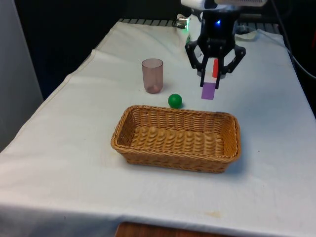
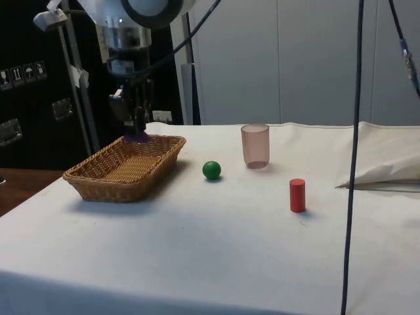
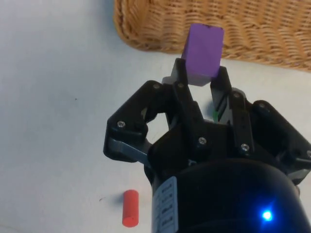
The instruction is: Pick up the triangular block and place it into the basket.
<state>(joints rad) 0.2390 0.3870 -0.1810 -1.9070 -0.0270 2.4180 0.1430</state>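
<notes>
gripper (image 1: 214, 83) is clamped on the purple block (image 1: 208, 91), fingers pinching its upper end so most of it hangs below the tips. it's held off the table, just behind the basket's (image 1: 120, 132) far rim in the front view; the side view puts it at the rim on the robot's side, so i'd judge it not yet over the middle.

block looks small, rigid and light, smooth flat faces. probably a bit slick, and with that much overhang it could pivot in the grip. holding across two flat opposite faces looks right.

basket is stiff wicker, open top, low walls, so a short drop should do no harm.

green ball (image 1: 175, 100) is just behind the basket; pink cup (image 1: 152, 75) and red cylinder (image 2: 297, 195) sit well apart from the basket opening.
</notes>
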